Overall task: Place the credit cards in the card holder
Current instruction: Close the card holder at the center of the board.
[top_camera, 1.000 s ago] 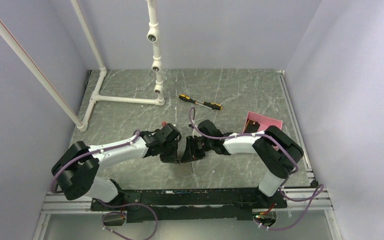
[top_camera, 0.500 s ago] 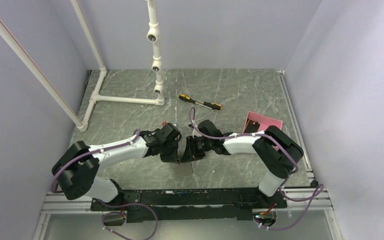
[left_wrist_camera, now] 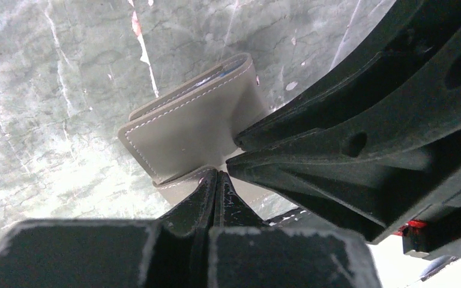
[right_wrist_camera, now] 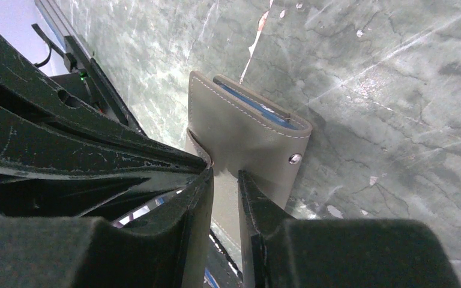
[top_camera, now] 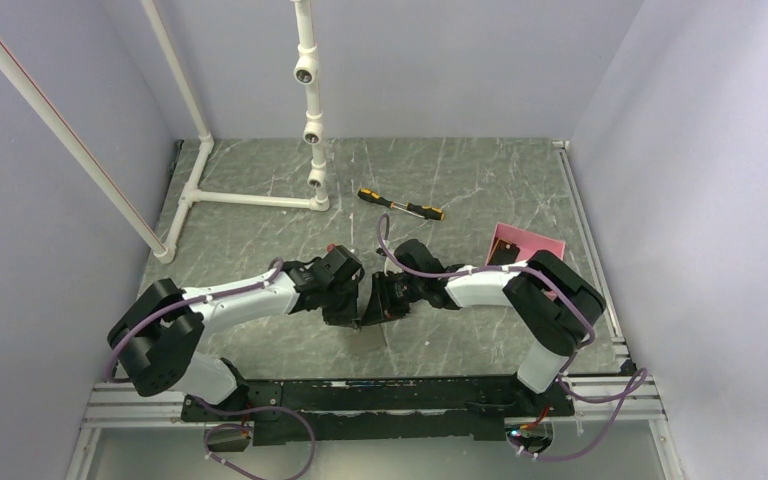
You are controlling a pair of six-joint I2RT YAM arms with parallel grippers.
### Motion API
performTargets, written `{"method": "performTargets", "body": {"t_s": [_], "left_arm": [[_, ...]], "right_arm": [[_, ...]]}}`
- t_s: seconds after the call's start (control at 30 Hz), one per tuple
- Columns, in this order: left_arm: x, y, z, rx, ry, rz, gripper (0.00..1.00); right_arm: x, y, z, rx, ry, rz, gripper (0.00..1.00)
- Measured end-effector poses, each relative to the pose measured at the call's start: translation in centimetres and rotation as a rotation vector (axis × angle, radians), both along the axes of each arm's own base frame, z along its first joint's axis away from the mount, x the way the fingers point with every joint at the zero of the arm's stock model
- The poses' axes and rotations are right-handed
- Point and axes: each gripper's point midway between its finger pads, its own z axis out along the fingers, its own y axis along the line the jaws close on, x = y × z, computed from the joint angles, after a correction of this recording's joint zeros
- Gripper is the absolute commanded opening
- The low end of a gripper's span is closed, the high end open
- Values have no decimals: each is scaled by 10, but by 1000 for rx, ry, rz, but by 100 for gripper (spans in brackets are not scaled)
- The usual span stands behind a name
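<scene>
Two robot arms meet at mid-desk over one small grey card holder (left_wrist_camera: 186, 126), which lies on the desk beneath them with a sliver of blue lining showing at its open edge. From the left: a white pipe frame (top_camera: 200, 190) stands in the far-left corner. The left hand (left_wrist_camera: 216, 180), fingers pressed together, pinches a thin flap at the holder's edge. The right hand (right_wrist_camera: 225, 174), fingers set narrowly apart, is over the holder's main panel beside its snap stud (right_wrist_camera: 295, 158). A yellow-and-black screwdriver (top_camera: 400, 204) lies beyond them, and a pink tray (top_camera: 530, 240) sits to the right. Something dark lies at the tray's near corner, possibly the credit cards, but it is too small to tell.

Neither hand carries a card, so one hand would seem to have to move away to fetch one. The holder could then fold shut. The left hand's hold on the flap looks slight and a pull could slip it free, while a hard pull could strain the fold.

The desk (top_camera: 460, 170) is grey-green stone-patterned with pale veins, and plain lavender walls (top_camera: 660, 120) close it in on three sides.
</scene>
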Motion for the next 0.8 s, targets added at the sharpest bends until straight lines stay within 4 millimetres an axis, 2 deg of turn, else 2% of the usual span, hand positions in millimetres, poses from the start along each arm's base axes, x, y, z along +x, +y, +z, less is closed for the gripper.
{"method": "performTargets", "body": {"t_s": [0.43, 0.8], "left_arm": [[5, -1, -5, 0, -11, 10, 0], [6, -2, -13, -167, -105, 81, 0]], "right_arm": [[0, 0, 0, 0, 2, 1, 25], [0, 1, -1, 1, 3, 3, 25]]}}
